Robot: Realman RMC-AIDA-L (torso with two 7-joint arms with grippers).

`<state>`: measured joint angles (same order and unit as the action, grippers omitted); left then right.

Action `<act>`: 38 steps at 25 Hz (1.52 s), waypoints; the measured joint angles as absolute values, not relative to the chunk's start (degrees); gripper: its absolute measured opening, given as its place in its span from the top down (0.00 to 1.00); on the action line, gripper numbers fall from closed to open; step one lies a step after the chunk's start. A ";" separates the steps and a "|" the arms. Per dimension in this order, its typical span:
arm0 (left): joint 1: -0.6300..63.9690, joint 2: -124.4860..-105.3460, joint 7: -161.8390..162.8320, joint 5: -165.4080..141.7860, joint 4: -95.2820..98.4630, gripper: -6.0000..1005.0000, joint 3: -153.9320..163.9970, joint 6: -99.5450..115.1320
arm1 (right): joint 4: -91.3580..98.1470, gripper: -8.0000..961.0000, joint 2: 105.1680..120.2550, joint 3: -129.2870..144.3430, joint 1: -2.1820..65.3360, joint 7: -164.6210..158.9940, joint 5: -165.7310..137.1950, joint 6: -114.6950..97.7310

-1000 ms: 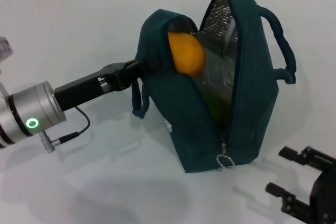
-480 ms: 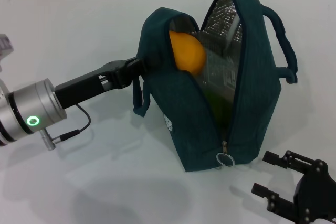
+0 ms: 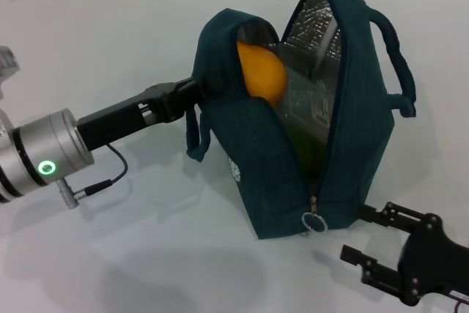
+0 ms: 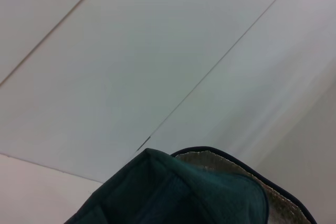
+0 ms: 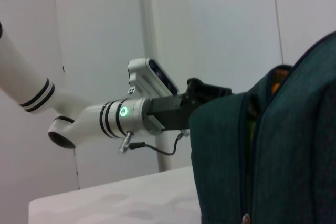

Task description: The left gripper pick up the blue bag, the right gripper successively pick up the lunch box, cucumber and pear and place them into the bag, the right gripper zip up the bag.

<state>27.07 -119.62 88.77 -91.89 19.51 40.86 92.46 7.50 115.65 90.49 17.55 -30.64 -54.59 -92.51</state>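
The blue bag (image 3: 278,174) stands open on the white table, its foil lining showing. My left gripper (image 3: 193,91) is shut on the bag's left top edge and holds it up. Inside, the orange-yellow pear (image 3: 261,71) rests near the top. Behind it shows the clear lunch box (image 3: 309,104), and lower down a dark green patch, the cucumber (image 3: 304,150). The zip is undone, with its ring pull (image 3: 313,222) at the low front end. My right gripper (image 3: 355,234) is open just right of that pull, empty. The right wrist view shows the bag (image 5: 273,150) close up.
The bag's loop handles hang at its left side (image 3: 193,137) and far right side (image 3: 396,56). The left arm (image 5: 131,119), with its green ring light, reaches in from the left. White table (image 3: 110,49) surrounds the bag.
My right gripper has moved left and forward, from the table's lower right corner to beside the zipper pull. The bag, its contents and the left gripper have barely moved.
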 joint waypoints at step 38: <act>27.30 -119.61 88.72 -91.21 19.48 0.87 40.87 92.46 | 18.08 0.48 116.18 105.37 18.65 -37.70 -45.75 -80.78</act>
